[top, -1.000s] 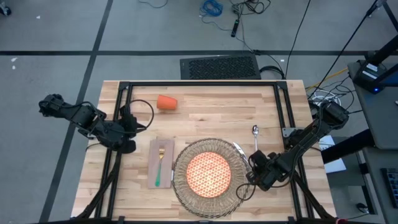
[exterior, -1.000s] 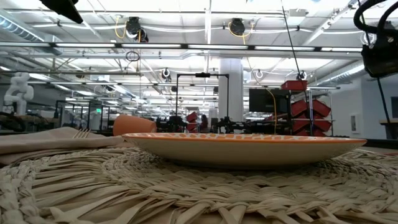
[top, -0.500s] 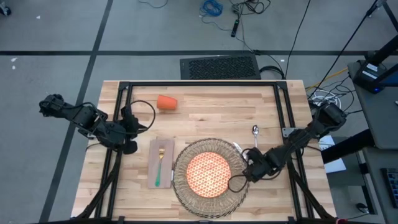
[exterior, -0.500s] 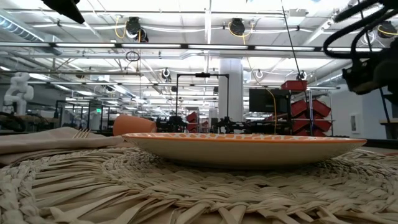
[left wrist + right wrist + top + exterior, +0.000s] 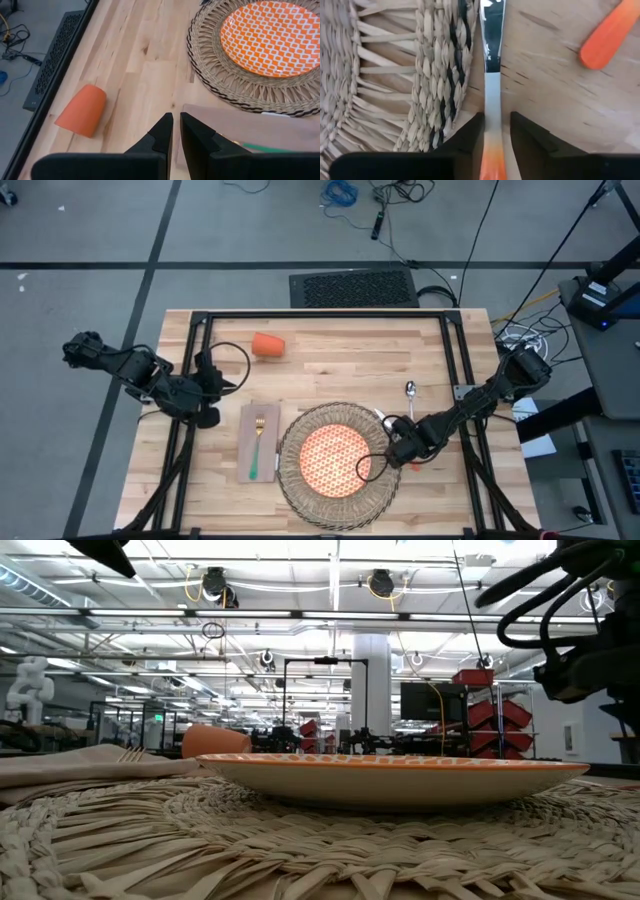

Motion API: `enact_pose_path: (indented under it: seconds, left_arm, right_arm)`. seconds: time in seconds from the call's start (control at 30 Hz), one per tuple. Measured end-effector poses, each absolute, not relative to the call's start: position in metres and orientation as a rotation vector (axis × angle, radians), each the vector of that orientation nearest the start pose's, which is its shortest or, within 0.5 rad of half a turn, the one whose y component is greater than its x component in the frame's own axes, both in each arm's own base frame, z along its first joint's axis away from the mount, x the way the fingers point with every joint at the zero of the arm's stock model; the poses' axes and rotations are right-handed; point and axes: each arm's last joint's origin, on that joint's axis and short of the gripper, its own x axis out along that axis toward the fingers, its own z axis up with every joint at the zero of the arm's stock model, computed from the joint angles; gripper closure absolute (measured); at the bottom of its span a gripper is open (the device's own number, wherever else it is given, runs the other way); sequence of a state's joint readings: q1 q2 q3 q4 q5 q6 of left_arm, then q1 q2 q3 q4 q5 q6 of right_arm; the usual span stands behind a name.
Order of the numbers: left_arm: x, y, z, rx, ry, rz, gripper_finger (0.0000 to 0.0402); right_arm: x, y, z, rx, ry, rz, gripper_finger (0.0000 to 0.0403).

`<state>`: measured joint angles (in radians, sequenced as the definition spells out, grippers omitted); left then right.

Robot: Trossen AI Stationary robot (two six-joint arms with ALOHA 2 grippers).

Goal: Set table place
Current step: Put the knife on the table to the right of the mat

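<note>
The orange-patterned plate (image 5: 336, 458) sits on the round woven placemat (image 5: 335, 510). Left of it, the beige napkin (image 5: 246, 442) lies flat with the green-handled fork (image 5: 256, 450) on top. The orange cup (image 5: 268, 344) lies on its side at the far left. The knife (image 5: 381, 417) lies along the placemat's right edge, and the spoon (image 5: 410, 389) lies just beyond it. My right gripper (image 5: 400, 448) points down over the knife and is closing around it. My left gripper (image 5: 207, 412) hangs shut over the table's left side, holding nothing. My right gripper has the knife between its two fingers where the steel blade meets the orange handle (image 5: 492, 122). The fingers (image 5: 470, 137) come from above, pointing down, and stand across the knife. The knife lies flat on the wood, its blade (image 5: 491, 30) beside the placemat's woven rim.
The spoon's orange handle end (image 5: 607, 37) lies on the wood close to the right of the knife. A black frame rail (image 5: 465, 370) runs along the table's right side. Bare wood stretches between the cup and the placemat.
My right gripper has sunk a little. Plate, napkin, fork and cup lie as before.
</note>
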<state>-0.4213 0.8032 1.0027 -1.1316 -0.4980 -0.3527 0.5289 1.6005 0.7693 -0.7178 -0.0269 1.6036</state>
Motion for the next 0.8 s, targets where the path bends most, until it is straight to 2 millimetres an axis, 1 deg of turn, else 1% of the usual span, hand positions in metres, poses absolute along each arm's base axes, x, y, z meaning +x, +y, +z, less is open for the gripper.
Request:
enact_pose_path:
  seconds: [0.1,0.3,0.53,0.63,0.8]
  left_arm:
    - [0.116,-0.037,0.326,0.084,0.805,0.214,0.0379]
    - [0.117,-0.037,0.325,0.106,0.811,0.207,0.0379]
    - [0.124,-0.040,0.323,0.172,0.823,0.212,0.0379]
    - [0.129,-0.042,0.317,0.201,0.809,0.193,0.0379]
    - [0.137,-0.046,0.296,0.251,0.806,0.157,0.0379]
  right_arm:
    - [0.208,0.122,0.131,0.904,1.400,-0.845,0.0333]
    - [0.209,0.127,0.131,1.012,1.341,-0.908,0.0335]
    - [0.204,0.136,0.131,1.122,1.238,-1.028,0.0335]
    - [0.203,0.136,0.131,1.170,1.195,-1.078,0.0335]
    - [0.204,0.135,0.131,1.218,1.162,-1.125,0.0335]
